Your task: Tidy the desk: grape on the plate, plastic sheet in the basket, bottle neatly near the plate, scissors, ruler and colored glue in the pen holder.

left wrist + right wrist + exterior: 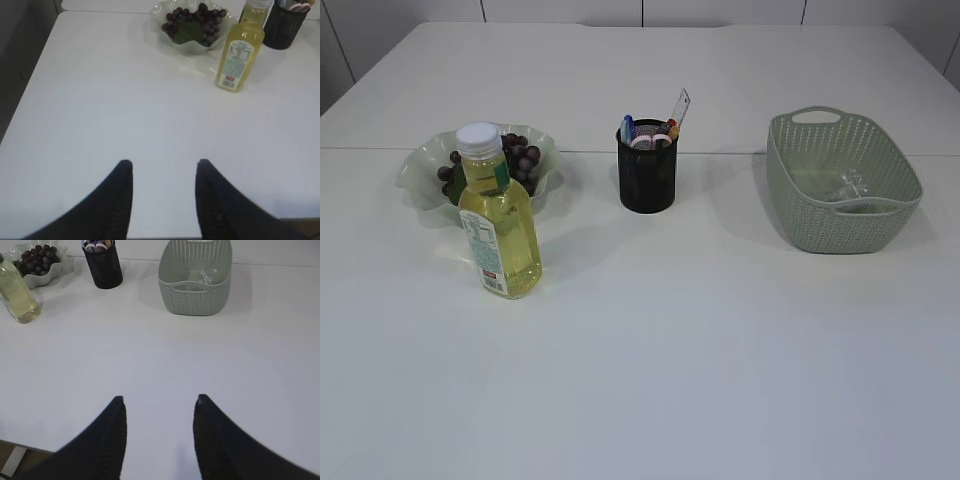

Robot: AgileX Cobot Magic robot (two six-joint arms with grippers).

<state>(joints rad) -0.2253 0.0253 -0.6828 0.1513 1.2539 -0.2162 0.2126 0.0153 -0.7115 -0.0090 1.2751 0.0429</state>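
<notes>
A bunch of dark grapes (518, 157) lies on the pale green plate (420, 170) at the left. A yellow bottle (498, 215) with a white cap stands upright just in front of the plate. The black mesh pen holder (647, 178) holds the clear ruler (680, 106), scissors handles (651, 140) and colored glue sticks (628, 128). The green basket (840, 185) at the right holds a clear plastic sheet (850, 185). My left gripper (162, 165) and right gripper (159, 400) are open and empty over the near table, out of the exterior view.
The white table (700, 340) stretches wide in front of the objects. Its left edge shows in the left wrist view (30, 95), its near edge in the right wrist view (20, 445).
</notes>
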